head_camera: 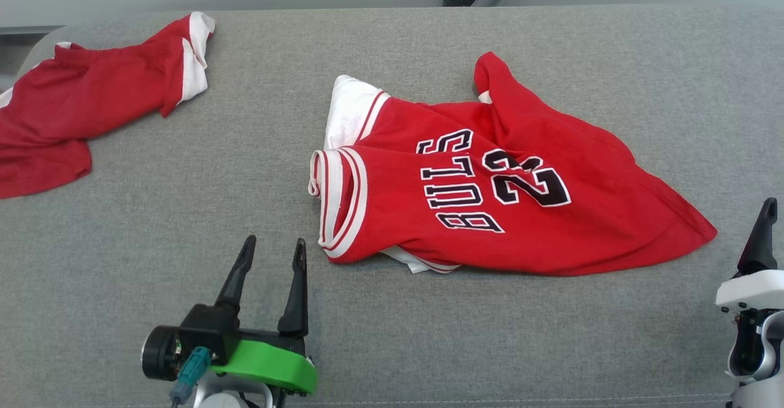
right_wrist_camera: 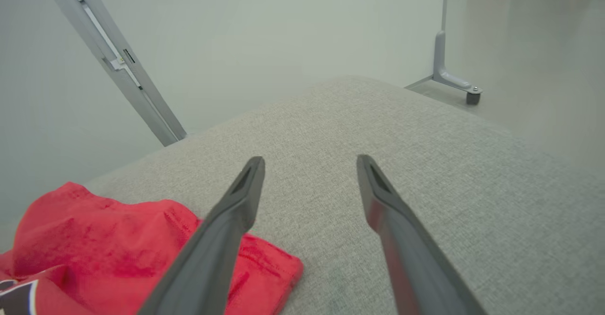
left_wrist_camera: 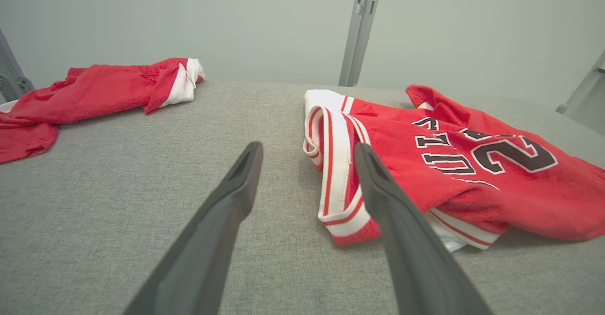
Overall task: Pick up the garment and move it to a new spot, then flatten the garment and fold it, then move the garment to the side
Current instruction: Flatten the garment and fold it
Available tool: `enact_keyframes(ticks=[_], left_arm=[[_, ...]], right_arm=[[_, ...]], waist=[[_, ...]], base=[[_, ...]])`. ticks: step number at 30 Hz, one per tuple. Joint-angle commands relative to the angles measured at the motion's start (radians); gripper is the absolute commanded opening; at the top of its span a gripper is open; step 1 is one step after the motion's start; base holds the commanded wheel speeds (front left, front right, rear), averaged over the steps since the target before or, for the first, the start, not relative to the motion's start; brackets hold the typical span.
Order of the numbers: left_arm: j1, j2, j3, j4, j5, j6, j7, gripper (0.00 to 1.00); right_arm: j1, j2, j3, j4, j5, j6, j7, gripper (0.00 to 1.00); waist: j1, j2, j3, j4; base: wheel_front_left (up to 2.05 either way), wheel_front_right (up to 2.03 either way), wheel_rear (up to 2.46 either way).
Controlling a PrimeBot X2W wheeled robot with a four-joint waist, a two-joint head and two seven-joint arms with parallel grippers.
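The garment [head_camera: 502,181] is a red basketball jersey with white trim and black lettering, lying crumpled on the grey padded table [head_camera: 392,334], right of centre. It lies just right of my left gripper [left_wrist_camera: 307,163] in the left wrist view, as the jersey [left_wrist_camera: 449,163]. My left gripper [head_camera: 272,255] stands open near the front edge, just left of the jersey's white-striped edge, touching nothing. My right gripper [right_wrist_camera: 309,173] is open and empty above bare table, with the jersey's red corner [right_wrist_camera: 118,244] at its lower left. In the head view one dark finger [head_camera: 759,236] of the right gripper rises at the right edge.
A second red garment with white trim [head_camera: 86,95] lies bunched at the table's far left corner. A grey metal post [left_wrist_camera: 359,26] stands behind the table's far edge. A wheeled stand foot [right_wrist_camera: 453,83] rests on the floor beyond the table's right side.
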Motion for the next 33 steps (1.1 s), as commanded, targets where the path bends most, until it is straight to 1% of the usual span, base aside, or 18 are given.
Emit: enact_keyframes(ticks=[1,8,15,18,24,29,33], left_arm=[[0.011,0.002,-0.010,0.011,-0.009,-0.008,-0.001,1.00],[-0.013,0.002,-0.085,0.135,-0.011,-0.039,-0.001,1.00],[-0.086,0.003,-0.105,0.286,0.004,-0.041,-0.001,1.00],[-0.105,0.003,-0.108,0.320,0.002,-0.037,-0.001,1.00],[-0.161,0.003,-0.095,0.400,0.003,-0.016,0.000,1.00],[-0.196,0.003,-0.073,0.430,0.002,-0.001,0.000,1.00],[-0.210,0.003,-0.064,0.431,0.009,-0.001,0.000,1.00]], right_arm=[[0.016,-0.003,0.005,-0.026,-0.007,-0.001,-0.003,1.00],[0.043,-0.003,0.095,-0.125,0.006,-0.001,-0.003,1.00],[0.065,-0.003,0.188,-0.172,-0.041,-0.001,-0.003,1.00],[0.070,-0.003,0.211,-0.187,-0.054,-0.001,-0.003,1.00],[0.076,-0.003,0.277,-0.220,-0.074,-0.001,-0.003,1.00],[0.090,-0.003,0.351,-0.251,-0.089,-0.001,-0.003,1.00],[0.104,-0.003,0.398,-0.277,-0.105,-0.001,-0.003,1.00]], waist=[[0.0000,0.0000,-0.010,-0.014],[0.0000,0.0000,-0.019,-0.040],[0.0000,0.0000,-0.005,-0.072],[0.0000,0.0000,0.002,-0.082],[0.0000,0.0000,0.025,-0.112],[0.0000,0.0000,0.045,-0.129],[0.0000,0.0000,0.055,-0.134]], base=[[0.00,0.00,0.00],[0.00,0.00,0.00],[0.00,0.00,0.00],[0.00,0.00,0.00],[0.00,0.00,0.00],[0.00,0.00,0.00],[0.00,0.00,0.00]])
